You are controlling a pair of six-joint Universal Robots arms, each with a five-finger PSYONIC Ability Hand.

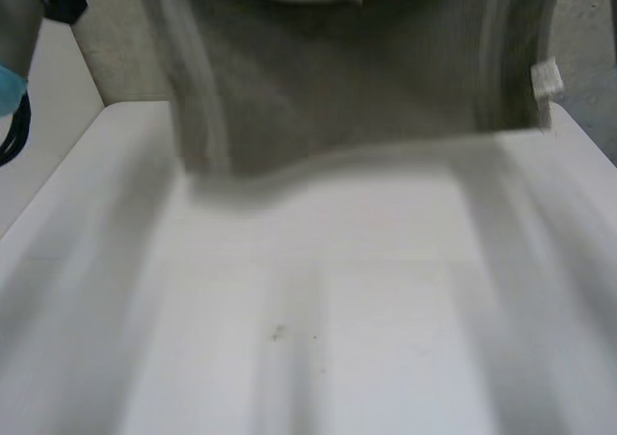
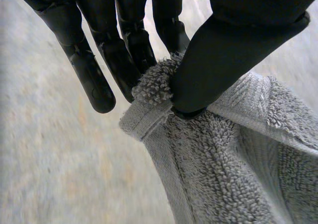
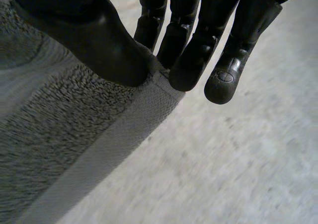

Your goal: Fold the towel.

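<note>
Table (image 1: 386, 310): white surface that fills the near and middle part of the head view; a small dark speck sits near its middle.
Towel (image 1: 357, 78): grey terry cloth with a flat woven hem. It is held up at the far side of the table and hangs as a broad sheet. Whether its lower edge touches the table cannot be told.
Left arm (image 1: 14, 30): grey joint with a light-blue cap, beside the table's left edge.
Left hand (image 2: 223, 50): closed on the towel; the thumb presses a bunched hemmed corner against the fingers (image 2: 134, 35).
Right hand (image 3: 99, 40): closed on the towel; thumb and fingers (image 3: 198, 50) pinch the hemmed corner.
Label (image 1: 546, 80): small white tag on the towel's right edge.
</note>
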